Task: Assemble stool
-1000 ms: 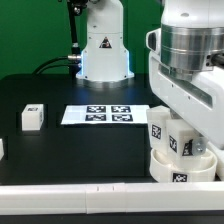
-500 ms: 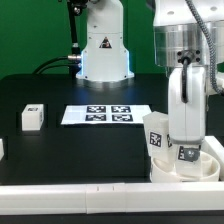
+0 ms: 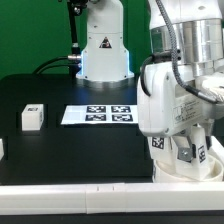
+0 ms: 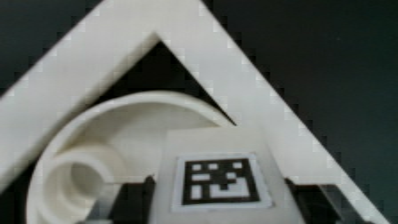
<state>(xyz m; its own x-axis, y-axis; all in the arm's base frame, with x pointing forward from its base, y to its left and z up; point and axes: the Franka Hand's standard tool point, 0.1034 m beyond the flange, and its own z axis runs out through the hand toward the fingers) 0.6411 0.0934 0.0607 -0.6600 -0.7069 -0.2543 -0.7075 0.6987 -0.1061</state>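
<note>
- White plastic seat sits on the black table at the exterior view's near right, against the white rail. My arm stands directly over it and hides part of it.
- Same view: a spare leg lies well apart toward the exterior view's left, with the marker board between. The grip itself is in view here.
- Wrist view: my gripper is clamped, as far as I can judge, on the held leg, with a finger against each flank and the tag facing the camera.
- The leg's long axis runs away from the camera, down toward the seat. Its peg end is hidden.
- A round recess in the seat lies beside the leg, not under it. My judgement: the leg is being turned in the seat, and opening the gripper is the next move.
- The rails close in a V round the seat, so there is little room there.
</note>
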